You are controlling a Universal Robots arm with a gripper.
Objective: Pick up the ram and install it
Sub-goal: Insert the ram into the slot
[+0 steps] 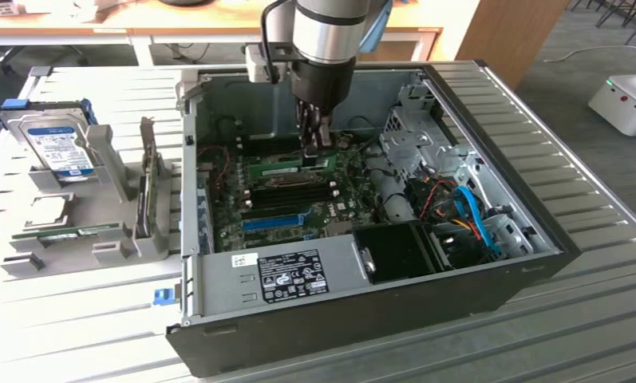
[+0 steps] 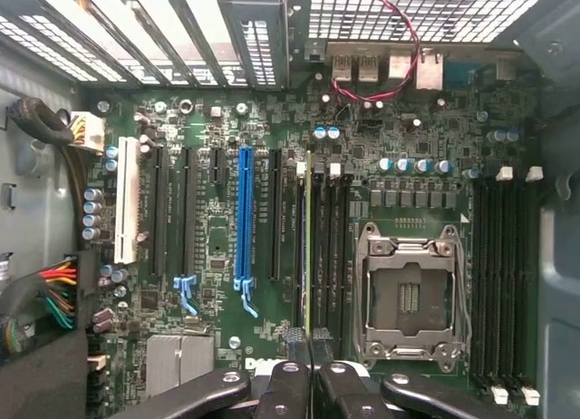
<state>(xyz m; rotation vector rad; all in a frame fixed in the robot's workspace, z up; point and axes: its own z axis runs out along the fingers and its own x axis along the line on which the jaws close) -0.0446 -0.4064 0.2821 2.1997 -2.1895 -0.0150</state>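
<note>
Step in hand is judged to be insertion, since pick-up is evidently complete. The gripper [image 2: 309,339] is seen lowered inside the open computer case [image 1: 296,319], over the motherboard [image 2: 217,346]. Its fingers are brought together and clamped on the ram [image 2: 308,247], which is viewed edge-on in the wrist view as a thin green line running away from the fingertips. The ram is lined up along the bank of black memory slots [image 2: 328,247] just beside the processor socket [image 2: 408,292], with a white end clip [image 2: 302,168] at its far end. In the exterior view the ram [image 1: 275,167] is noted as a green strip beside the gripper [image 1: 318,153], near the back wall of the case. Whether the lower edge is already in the slot or just above it cannot be told. A second, similar stick [image 1: 78,233] is noted on the grey rack [image 1: 116,159] outside the case, below the hard drive [image 1: 60,148]. Judgement: seating calls for the stick to be kept square to the slot and pressed straight down evenly until both clips latch. Tilt is judged to be the main risk, as one end could be left unseated.
</note>
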